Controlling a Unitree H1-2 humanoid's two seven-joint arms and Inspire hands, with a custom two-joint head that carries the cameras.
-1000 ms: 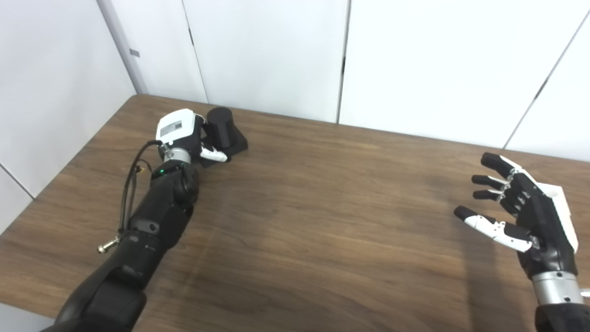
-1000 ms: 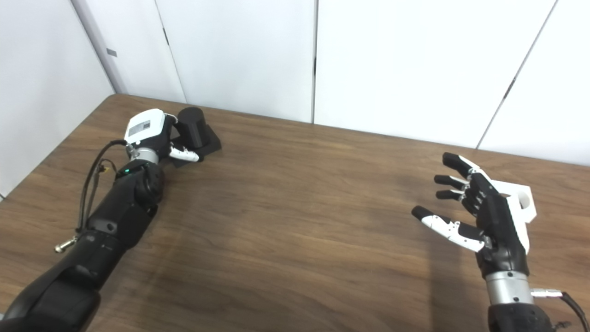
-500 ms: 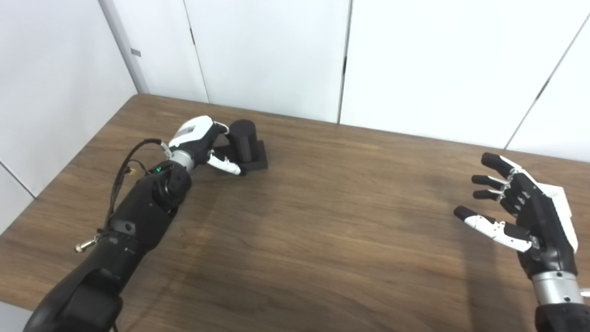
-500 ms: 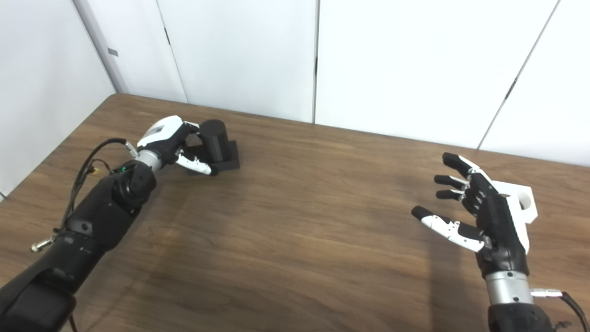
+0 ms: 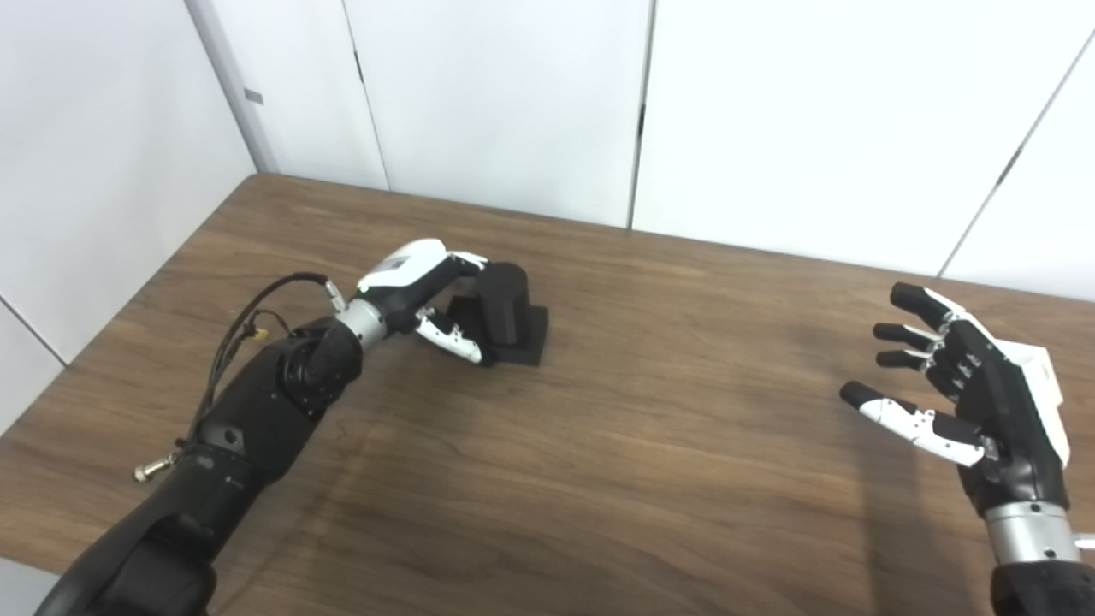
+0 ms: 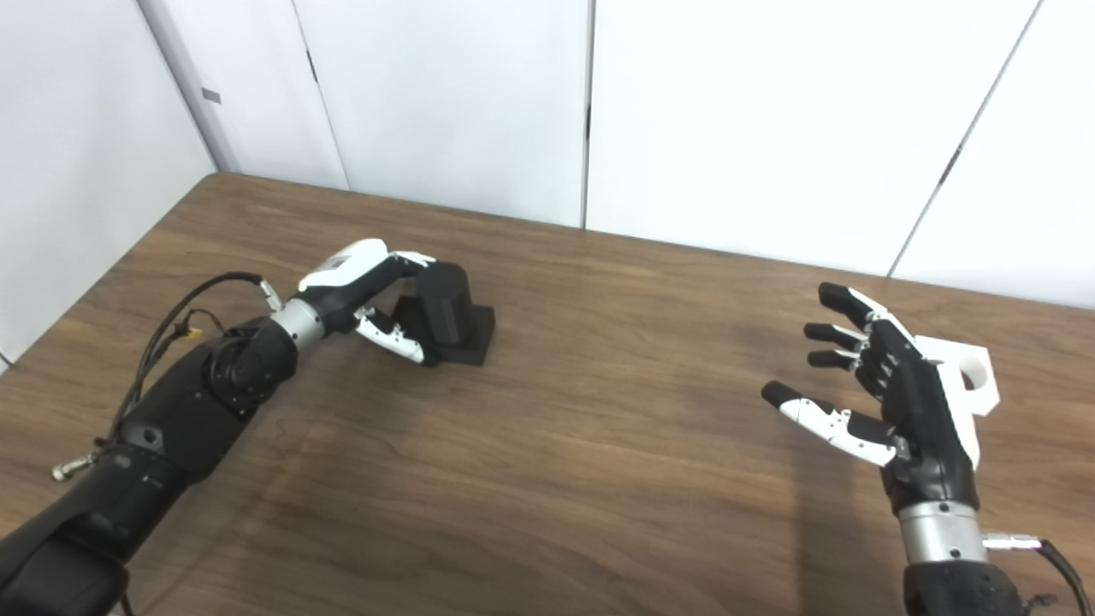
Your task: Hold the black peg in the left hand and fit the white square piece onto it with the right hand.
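Left eye view: brown wood table (image 5: pixel 599 479), white walls (image 5: pixel 505 94); left hand (image 5: pixel 419 287) fingers touch black peg (image 5: pixel 503 301), right hand (image 5: pixel 967 393) spread

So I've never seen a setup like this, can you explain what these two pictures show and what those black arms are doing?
Both pictures come from two cameras side by side on a humanoid robot's head, looking down at a wooden table. The arms are the robot's own. Its left hand touches a black peg, an upright cylinder on a square base. Its right hand hangs open, fingers spread, holding nothing. Just behind that hand lies a white square piece with a round hole.
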